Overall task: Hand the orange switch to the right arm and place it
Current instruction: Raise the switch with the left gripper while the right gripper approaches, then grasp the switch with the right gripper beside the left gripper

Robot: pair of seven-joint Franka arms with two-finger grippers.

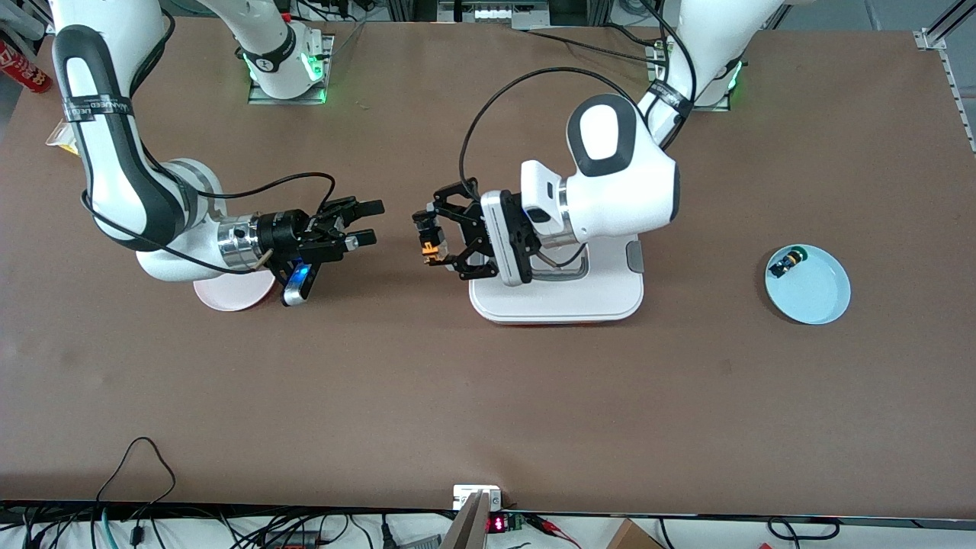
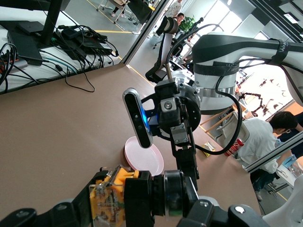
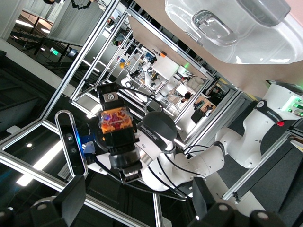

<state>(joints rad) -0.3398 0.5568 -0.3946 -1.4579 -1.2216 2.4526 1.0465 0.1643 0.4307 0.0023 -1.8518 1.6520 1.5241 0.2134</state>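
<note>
My left gripper (image 1: 425,242) is up in the air over the middle of the table and is shut on the orange switch (image 1: 432,248). In the left wrist view the switch (image 2: 110,197) shows its orange and tan end and black body between the left gripper's (image 2: 135,201) jaws. My right gripper (image 1: 377,222) is open and empty, level with the switch, pointing at it across a short gap. The right wrist view shows the switch (image 3: 115,120) straight ahead of the right gripper (image 3: 137,203), apart from its fingers (image 3: 71,196).
A pink plate (image 1: 232,293) lies under the right arm's wrist and also shows in the left wrist view (image 2: 144,157). A white tray (image 1: 557,301) sits under the left arm. A light blue plate (image 1: 820,293) toward the left arm's end holds a black switch (image 1: 785,264) with a green-yellow cap.
</note>
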